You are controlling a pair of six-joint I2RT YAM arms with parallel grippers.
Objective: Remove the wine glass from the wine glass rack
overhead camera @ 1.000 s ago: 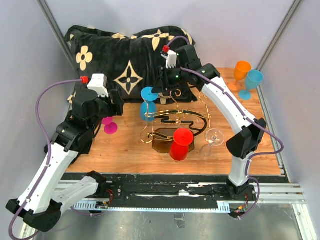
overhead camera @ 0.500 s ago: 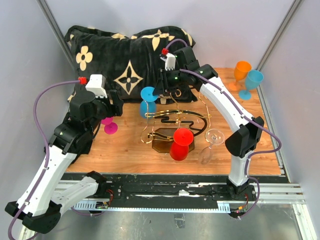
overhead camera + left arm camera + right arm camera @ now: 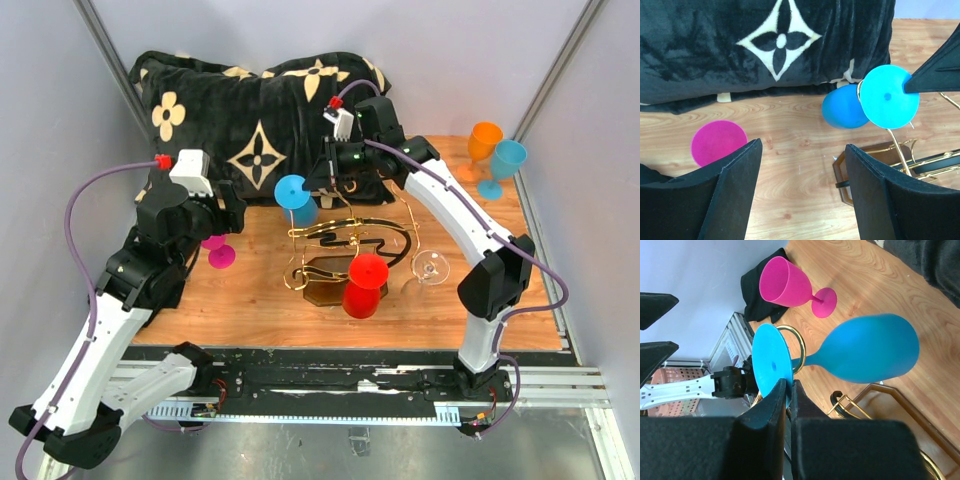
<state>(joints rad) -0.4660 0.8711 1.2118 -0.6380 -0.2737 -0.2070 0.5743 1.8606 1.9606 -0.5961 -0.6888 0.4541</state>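
Across the far side of the wooden table (image 3: 250, 300), a black flowered pillow (image 3: 250, 110). In mid-table, the wine glass rack (image 3: 340, 245), gold wire on a dark base, with a red glass (image 3: 362, 285) hung at its near side and a clear glass (image 3: 430, 268) at its right.

At the rack's far-left arm, the blue wine glass (image 3: 292, 190): hung foot uppermost and bowl below, stem caught in a gold loop. Long axis close to upright, leaning a little. Lies just left of the right gripper (image 3: 332, 180), with the flat foot turned toward it. Well apart to the left, the left gripper (image 3: 802, 150), near a pink glass (image 3: 218, 250) on the wood, and plainly the farther of the two.

On the left, fingers (image 3: 735, 190) spread wide, gripping and touching nothing. On the right, fingers (image 3: 765, 415) pinched narrow, clamped edge-on across the rim of the blue foot.

Next, probably, a lift and a slide of the stem out of the loop, without dragging the rack along.
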